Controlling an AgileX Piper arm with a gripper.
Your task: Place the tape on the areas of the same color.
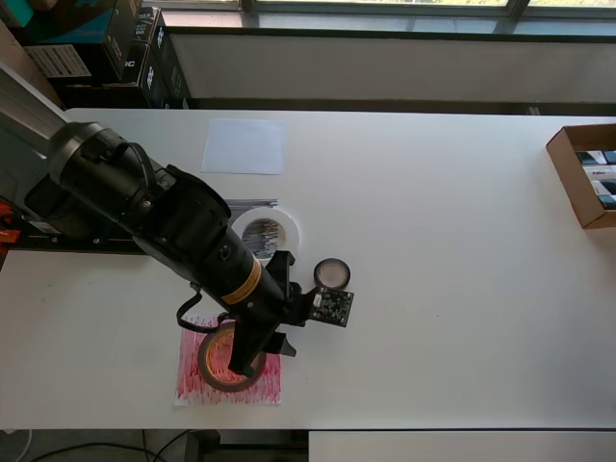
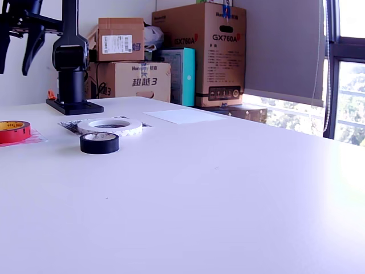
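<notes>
The dark-red tape ring [image 1: 214,364] [image 2: 12,131] lies flat on the red-streaked paper [image 1: 192,385] [image 2: 35,137] near the table's front edge in the overhead view. My gripper [image 1: 261,353] [image 2: 14,67] hangs above it, jaws apart and empty. The white tape ring [image 1: 262,234] [image 2: 109,126] lies on the black-streaked paper [image 1: 252,204] [image 2: 69,124], which mostly hides under it and the arm. The small black roll [image 1: 331,274] [image 2: 99,142] stands on the bare table beside the white ring. The plain white paper [image 1: 244,146] [image 2: 185,116] lies bare further back.
The arm's base [image 2: 73,68] stands at the table's left edge in the overhead view. An open cardboard box [image 1: 584,173] sits at the overhead view's right edge. Stacked cartons [image 2: 199,54] stand behind the table.
</notes>
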